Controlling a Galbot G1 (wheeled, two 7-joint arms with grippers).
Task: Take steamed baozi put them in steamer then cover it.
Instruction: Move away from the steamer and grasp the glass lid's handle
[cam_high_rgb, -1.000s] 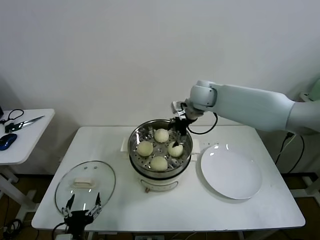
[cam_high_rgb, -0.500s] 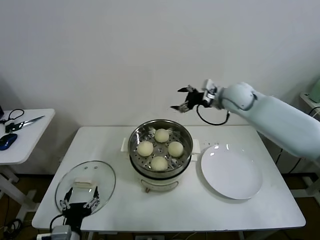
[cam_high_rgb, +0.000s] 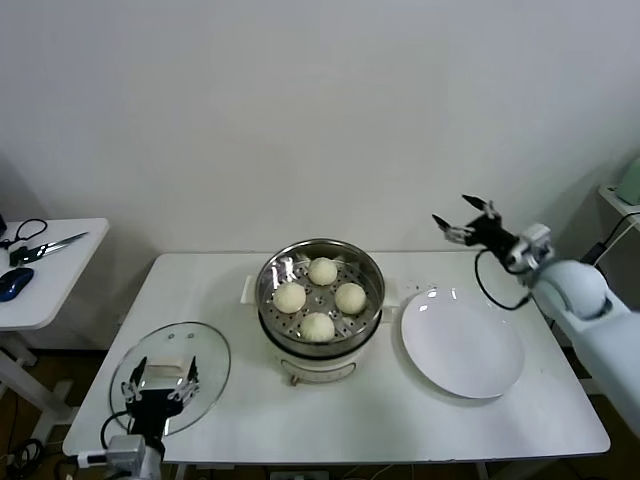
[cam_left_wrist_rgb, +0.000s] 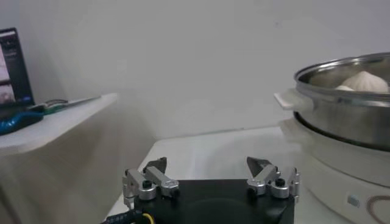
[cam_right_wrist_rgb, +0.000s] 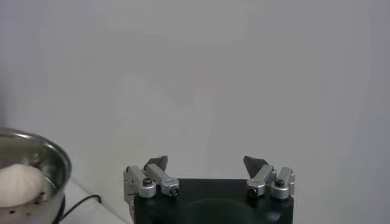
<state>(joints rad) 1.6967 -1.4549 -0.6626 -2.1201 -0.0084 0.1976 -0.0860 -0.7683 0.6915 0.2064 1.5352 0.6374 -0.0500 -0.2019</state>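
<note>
Since all four baozi (cam_high_rgb: 318, 297) already sit in the steamer (cam_high_rgb: 320, 345), I'm onto the covering step. My right gripper (cam_high_rgb: 466, 219) hangs spread and empty above the plate (cam_high_rgb: 462, 350); my left gripper (cam_high_rgb: 160, 383), also spread, hovers over the glass lid (cam_high_rgb: 170, 372). Next I'd guess: grab its handle.

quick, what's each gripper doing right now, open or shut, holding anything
Left gripper: open, empty, over the glass lid.
Right gripper: open, empty, raised above the plate.
</note>
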